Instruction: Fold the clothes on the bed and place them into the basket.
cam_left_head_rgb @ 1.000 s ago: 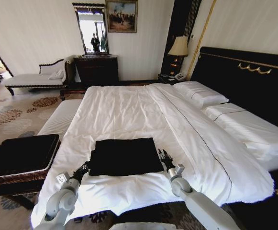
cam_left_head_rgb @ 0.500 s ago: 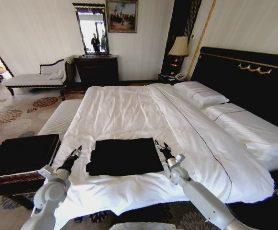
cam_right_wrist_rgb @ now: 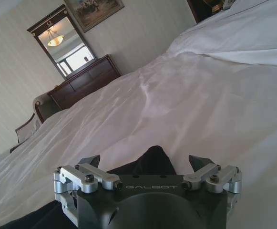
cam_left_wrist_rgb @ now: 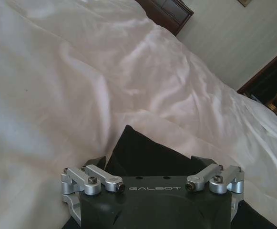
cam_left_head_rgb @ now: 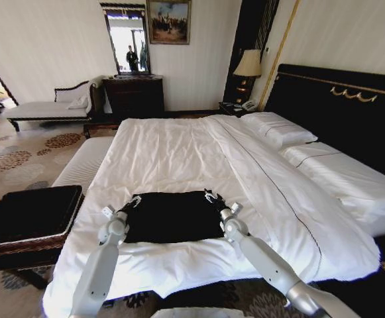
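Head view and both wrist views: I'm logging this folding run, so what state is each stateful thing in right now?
T-shirt: folded into a flat rectangle on the bed, not yet in the basket.
Basket: beside the bed, holding no shirt.
Left gripper: jaws open at the shirt's far left corner.
Right gripper: jaws open at its far right corner.
Lamp: lit.

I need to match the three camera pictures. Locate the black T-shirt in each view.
Head view: black T-shirt lies low and central on the bed, between both grippers.
Left wrist view: its corner pokes up just above the gripper.
Right wrist view: a corner between the open fingers.
Shared landmark: white sheet.
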You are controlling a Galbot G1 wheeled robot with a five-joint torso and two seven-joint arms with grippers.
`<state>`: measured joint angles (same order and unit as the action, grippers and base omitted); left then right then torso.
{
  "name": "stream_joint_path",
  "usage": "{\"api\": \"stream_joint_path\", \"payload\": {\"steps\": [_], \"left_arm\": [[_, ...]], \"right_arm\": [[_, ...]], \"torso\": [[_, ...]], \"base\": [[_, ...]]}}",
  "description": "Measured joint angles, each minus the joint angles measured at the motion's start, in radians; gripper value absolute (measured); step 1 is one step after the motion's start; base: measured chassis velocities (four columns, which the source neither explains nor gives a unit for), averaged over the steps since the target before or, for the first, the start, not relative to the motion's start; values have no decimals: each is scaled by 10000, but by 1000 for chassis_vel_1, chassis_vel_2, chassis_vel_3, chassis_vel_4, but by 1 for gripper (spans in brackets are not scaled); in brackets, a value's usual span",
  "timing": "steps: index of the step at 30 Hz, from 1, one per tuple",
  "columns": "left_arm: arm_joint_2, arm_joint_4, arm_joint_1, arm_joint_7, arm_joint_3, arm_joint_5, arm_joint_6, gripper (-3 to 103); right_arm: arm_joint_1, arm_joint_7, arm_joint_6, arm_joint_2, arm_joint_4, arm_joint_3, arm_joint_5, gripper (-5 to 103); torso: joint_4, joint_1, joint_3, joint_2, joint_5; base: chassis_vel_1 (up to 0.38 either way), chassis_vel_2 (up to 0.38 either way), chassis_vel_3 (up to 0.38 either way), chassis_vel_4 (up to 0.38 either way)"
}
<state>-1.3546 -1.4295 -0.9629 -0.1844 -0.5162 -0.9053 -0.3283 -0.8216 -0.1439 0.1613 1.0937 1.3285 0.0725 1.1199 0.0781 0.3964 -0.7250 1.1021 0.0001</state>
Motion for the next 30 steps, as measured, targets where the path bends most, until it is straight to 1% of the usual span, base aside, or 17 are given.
{"api": "stream_joint_path", "payload": {"steps": [2, 3, 4, 5, 6, 7, 10, 13, 16, 17, 19, 20, 22, 23, 26, 28, 30], "left_arm": [[-99, 187, 123, 83, 11, 17, 65, 90], [-99, 187, 123, 83, 11, 17, 65, 90], [-112, 265, 155, 128, 10, 23, 100, 85], [-113, 333, 182, 167, 0, 24, 134, 85], [-112, 383, 206, 203, -17, 18, 169, 80], [-112, 383, 206, 203, -17, 18, 169, 80], [-48, 461, 263, 296, -72, -56, 255, 64], [14, 519, 305, 362, -101, -122, 291, 58], [79, 625, 355, 445, -157, -207, 303, 42], [79, 625, 355, 445, -157, -207, 303, 42], [99, 681, 361, 488, -200, -239, 306, 31], [101, 699, 360, 515, -229, -251, 314, 31], [107, 707, 327, 588, -323, -319, 351, 20], [107, 707, 327, 588, -323, -319, 351, 20], [150, 718, 249, 831, -492, -537, 511, 4], [175, 716, 222, 906, -542, -618, 558, 4], [217, 626, 154, 1053, -675, -795, 645, 0]], "right_arm": [[-137, -46, 25, -81, 29, -85, -127, 100], [-137, -46, 25, -81, 29, -85, -127, 100], [-187, -71, 41, -108, 31, -123, -179, 100], [-223, -89, 59, -124, 39, -156, -226, 100], [-244, -106, 69, -130, 49, -172, -250, 100], [-244, -106, 69, -130, 49, -172, -250, 100], [-257, -172, 82, -124, 50, -175, -329, 100], [-224, -203, 85, -69, 9, -154, -380, 100], [-102, -237, 86, 84, -110, -145, -403, 100], [-102, -237, 86, 84, -110, -145, -403, 100], [25, -244, 83, 186, -247, -144, -400, 100], [80, -244, 78, 223, -319, -142, -386, 100], [224, -241, 59, 290, -465, -142, -257, 100], [224, -241, 59, 290, -465, -142, -257, 100], [507, -155, -29, 349, -715, -139, 263, 100], [624, -78, -57, 372, -838, -129, 405, 100], [864, 110, -120, 455, -1168, -85, 594, 100]], "torso": [[-1, -1, 1, 0, 1], [-1, -1, 1, 0, 1], [-2, -2, 1, 0, 1], [-3, -2, 2, 0, 0], [-3, -3, 2, 0, 0], [-3, -3, 2, 0, 0], [-3, -3, 2, 0, 0], [-2, -2, 2, 0, 0], [-3, -3, 2, 1, -1], [-3, -3, 2, 1, -1], [-4, -3, 2, 1, -2], [-4, -3, 2, 1, -2], [-1, -2, 2, 0, -2], [-1, -2, 2, 0, -2], [-2, -3, 2, 1, -2], [-2, -3, 2, 1, -3], [-2, -3, 2, 0, -1]], "base": [[0, 0, 0, 0], [0, 0, 0, 0], [0, 0, 0, 0], [0, 0, 0, 0], [0, 0, 0, 0], [0, 0, 0, 0], [0, 0, 0, 0], [0, 0, 0, 0], [0, 0, 0, 0], [0, 0, 0, 0], [0, 0, 0, 0], [0, 0, 0, 0], [0, 0, 0, 0], [0, 0, 0, 0], [0, 0, 0, 0], [0, 0, 0, 0], [0, 0, 0, 0]]}}
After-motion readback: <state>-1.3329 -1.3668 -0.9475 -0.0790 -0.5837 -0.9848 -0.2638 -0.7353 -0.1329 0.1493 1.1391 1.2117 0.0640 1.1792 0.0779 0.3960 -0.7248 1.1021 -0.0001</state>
